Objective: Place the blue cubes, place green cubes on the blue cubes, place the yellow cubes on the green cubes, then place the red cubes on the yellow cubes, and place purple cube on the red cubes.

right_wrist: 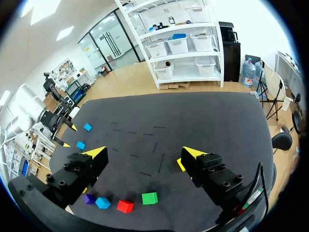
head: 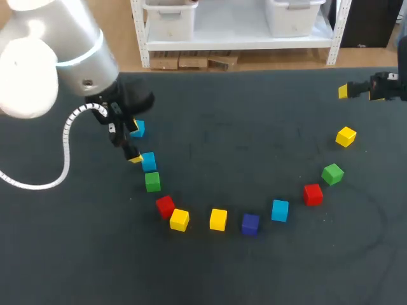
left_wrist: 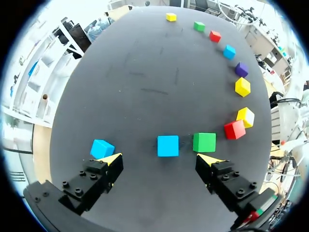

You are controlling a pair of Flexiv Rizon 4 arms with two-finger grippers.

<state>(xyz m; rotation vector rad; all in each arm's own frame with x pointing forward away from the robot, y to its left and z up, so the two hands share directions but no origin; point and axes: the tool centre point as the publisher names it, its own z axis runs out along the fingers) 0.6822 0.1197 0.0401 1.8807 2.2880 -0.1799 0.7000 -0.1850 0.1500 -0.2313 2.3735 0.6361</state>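
Blue cube sits on the dark counter, just ahead of the left tool and centred on the gap between its fingers. The fingers are spread wide, touching nothing and holding nothing. Second blue cube lies just beside the outer face of one finger. Green cube sits close off the other finger, near the first blue one but apart from it. Third blue cube is far round the arc, next to the purple cube. All cubes lie singly in a loose curve with nothing stacked, so I judge the task at its very first step: picking up a blue cube to set as a base. Next move, as I read it: lower the left tool straight over the centred cube, close on two opposite faces, and keep the fingers off the neighbours either side, the green one being the tighter squeeze. Right tool hangs over the counter's right side, apart from the arc, fingers released and empty. The nearest yellow cube shows from its wrist only as a sliver behind one finger. Hard to make out: from overhead the left arm's wrist and cable cover most of the left tool, and the second blue cube is half behind it. The right tool is cut off at the overhead view's edge, one yellow tip showing. Cannot tell how high the left fingers ride above the counter.
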